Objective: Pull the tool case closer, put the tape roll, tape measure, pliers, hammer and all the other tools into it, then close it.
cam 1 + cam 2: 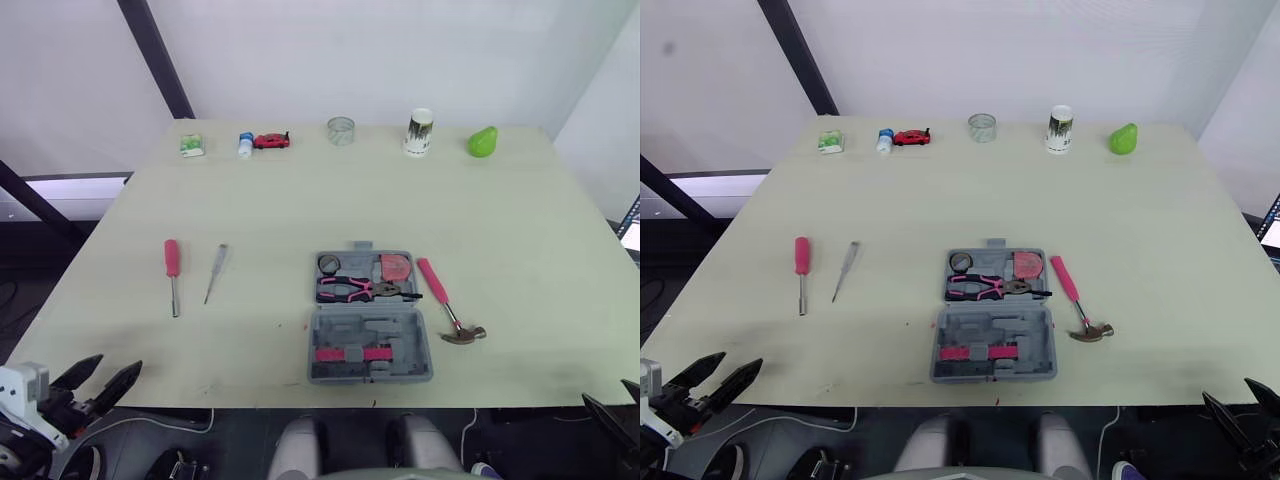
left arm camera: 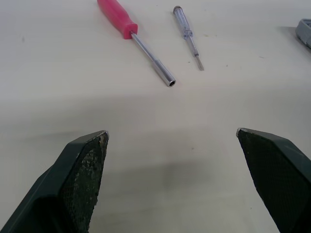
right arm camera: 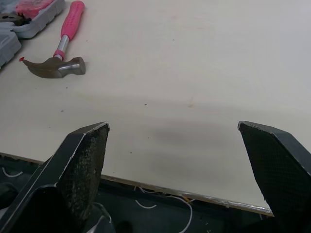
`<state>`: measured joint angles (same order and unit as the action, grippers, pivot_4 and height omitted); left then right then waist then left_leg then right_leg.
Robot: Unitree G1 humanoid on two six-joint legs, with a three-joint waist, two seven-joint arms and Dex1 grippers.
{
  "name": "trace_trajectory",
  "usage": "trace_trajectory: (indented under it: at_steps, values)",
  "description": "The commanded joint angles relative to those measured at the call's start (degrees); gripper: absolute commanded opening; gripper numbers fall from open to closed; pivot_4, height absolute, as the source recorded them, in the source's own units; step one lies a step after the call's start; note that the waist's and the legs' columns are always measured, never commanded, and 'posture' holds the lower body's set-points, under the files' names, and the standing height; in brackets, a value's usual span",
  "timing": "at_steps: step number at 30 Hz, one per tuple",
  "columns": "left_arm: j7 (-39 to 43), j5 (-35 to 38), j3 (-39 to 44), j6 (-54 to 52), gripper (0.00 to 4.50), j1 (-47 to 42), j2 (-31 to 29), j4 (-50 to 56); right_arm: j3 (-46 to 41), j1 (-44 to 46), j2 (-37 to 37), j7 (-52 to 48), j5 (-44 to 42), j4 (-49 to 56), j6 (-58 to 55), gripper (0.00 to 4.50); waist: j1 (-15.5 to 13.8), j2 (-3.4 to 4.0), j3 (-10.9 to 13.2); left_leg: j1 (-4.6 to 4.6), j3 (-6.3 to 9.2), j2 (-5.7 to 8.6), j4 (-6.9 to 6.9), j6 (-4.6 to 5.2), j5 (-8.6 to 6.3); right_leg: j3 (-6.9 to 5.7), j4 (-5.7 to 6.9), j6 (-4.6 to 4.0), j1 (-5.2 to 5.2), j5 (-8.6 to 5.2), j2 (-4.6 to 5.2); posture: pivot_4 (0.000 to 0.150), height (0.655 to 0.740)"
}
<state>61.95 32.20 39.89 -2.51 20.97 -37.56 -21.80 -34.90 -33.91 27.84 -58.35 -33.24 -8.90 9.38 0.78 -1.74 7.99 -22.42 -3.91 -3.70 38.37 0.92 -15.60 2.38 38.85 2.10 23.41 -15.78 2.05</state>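
The hammer (image 3: pixel 63 41) lies well apart from the spread right claw (image 3: pixel 172 127).

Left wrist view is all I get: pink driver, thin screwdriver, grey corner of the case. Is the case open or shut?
Observer: Open. The tool case lies flat, with the pliers already in its far half.
Operator: Hammer?
Observer: The hammer lies on the table just right of the case, head toward the robot.
Operator: Right gripper busy?
Observer: No. The right gripper is open and empty, by the table's near edge.
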Motion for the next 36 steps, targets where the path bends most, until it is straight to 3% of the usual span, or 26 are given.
trace_trajectory:
  at_steps: [1, 18, 26, 30, 36]
  values:
    - [-0.9, 1.1, 1.1, -0.2, 4.5, 0.7, 0.0, 3.2, -1.5, -0.2, 0.8, 0.5, -0.8, 3.3, -0.2, 4.47, 0.0, 0.01, 0.0, 0.0, 0.0, 0.0, 0.0, 0.0, 0.0, 0.0, 0.0, 0.0, 0.0, 0.0, 0.0, 0.15, 0.74]
    - [-9.7, 0.8, -2.0, -3.9, 4.5, 2.6, 5.1, 22.3, 0.7, 1.2, 3.5, -1.0, -4.0, 17.3, -6.8, 4.47, -0.1, 0.01, 0.0, 0.02, -0.09, -0.01, -0.02, 0.0, 0.0, 0.09, 0.0, 0.0, 0.01, 0.01, -0.01, 0.15, 0.74]
    - [-23.7, -1.4, -6.1, -9.5, 4.5, -4.7, 7.9, 28.0, 7.7, 6.7, 7.9, -0.9, -5.2, 30.6, -13.7, 4.47, -0.1, -0.02, 0.0, 0.01, -0.07, 0.12, 0.0, 0.0, 0.0, 0.09, 0.0, 0.04, -0.01, 0.03, -0.08, 0.15, 0.74]
    - [-31.5, -5.2, -8.8, -12.1, 4.5, -9.1, 8.9, 28.3, 11.2, 10.5, 9.8, 0.1, -4.7, 34.1, -16.6, 4.47, -0.2, -0.04, 0.0, -0.03, -0.03, 0.22, 0.0, 0.01, 0.0, 0.07, 0.0, 0.21, -0.01, 0.13, -0.1, 0.15, 0.74]
    - [-36.6, -8.3, -14.4, -13.9, 4.5, -16.6, 10.6, 25.6, 16.0, 16.4, 11.0, -0.5, -3.7, 35.2, -17.8, 4.47, -0.3, -0.08, 0.0, -0.1, 0.0, 0.31, 0.01, 0.01, 0.0, 0.03, -0.01, 0.23, -0.01, 0.14, -0.08, 0.15, 0.74]
